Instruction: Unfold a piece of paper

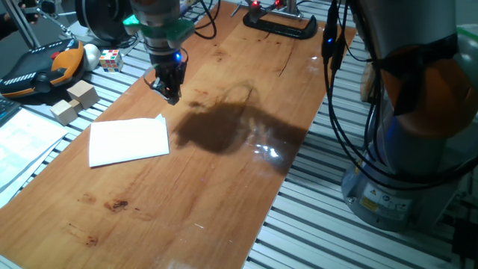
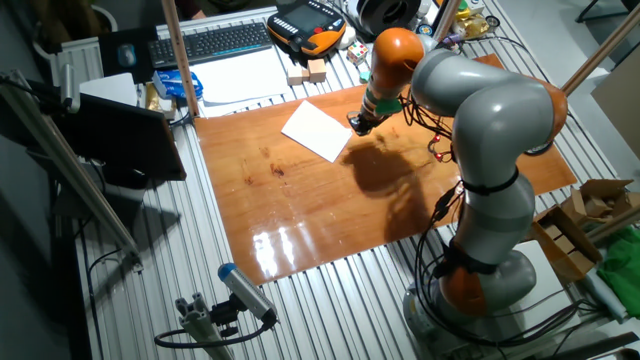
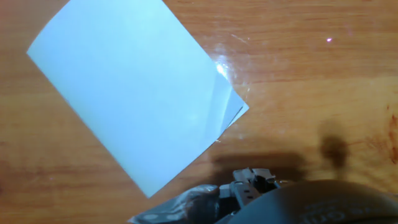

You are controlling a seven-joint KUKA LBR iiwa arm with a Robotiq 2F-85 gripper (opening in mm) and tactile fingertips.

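The piece of paper (image 1: 128,141) lies flat and folded on the wooden worktop (image 1: 224,194), near the worktop edge that runs beside the wooden blocks (image 1: 75,101) and the printed sheets (image 1: 22,138). In the hand view, one corner of the piece of paper (image 3: 227,106) is slightly raised, with the upper layer curling clear of the layer beneath; the open edges of the fold meet at this corner. The end effector (image 1: 170,91) hangs above the worktop just beside that corner and is not touching the sheet. The fingers appear close together in the fixed views, but no view shows the gap clearly, so it cannot be determined whether they are spread or pressed together; nothing is pinched between them. In the other fixed view, the arm (image 2: 480,120) reaches across the worktop with the end effector (image 2: 360,122) at the sheet's near corner. Judged step in hand: approach to the lifted corner, prior to any grasp; the fold is not yet opened. The next move probably calls for lowering the fingertips to the raised corner, taking only the upper layer, then carrying it up and over the crease. Risks: taking both layers at once, or sliding the thin sheet along the smooth worktop instead of lifting it.
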